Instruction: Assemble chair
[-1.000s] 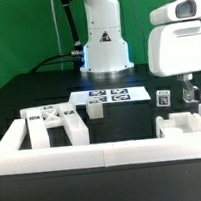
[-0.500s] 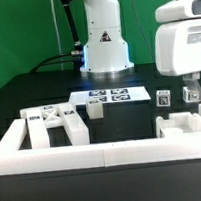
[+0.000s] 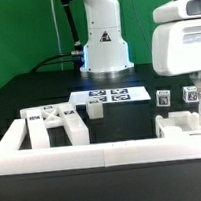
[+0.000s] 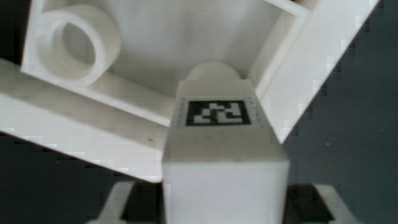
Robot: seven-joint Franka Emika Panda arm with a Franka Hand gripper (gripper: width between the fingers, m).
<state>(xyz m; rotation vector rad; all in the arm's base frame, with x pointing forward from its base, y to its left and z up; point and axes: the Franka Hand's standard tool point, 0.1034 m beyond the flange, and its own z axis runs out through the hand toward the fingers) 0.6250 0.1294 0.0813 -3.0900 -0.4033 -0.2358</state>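
The chair (image 3: 36,129), small white blocky tagged plastic, sits unassembled behind the long white rail (image 3: 94,149). Nearest are a crossed frame piece (image 3: 56,119) and a slab piece (image 3: 180,126). Beside the slab, the gripper (image 3: 199,95) clenches one white square post (image 4: 217,150). All joining seemingly remains.

Behind the rail (image 3: 104,151) at the table's (image 3: 27,91) near edge: frame piece (image 3: 52,122) at the exterior view's left, short post (image 3: 94,109) beside it (marker board (image 3: 110,93) farther back), square post (image 3: 200,102) and slab part (image 3: 180,126) at that view's right.
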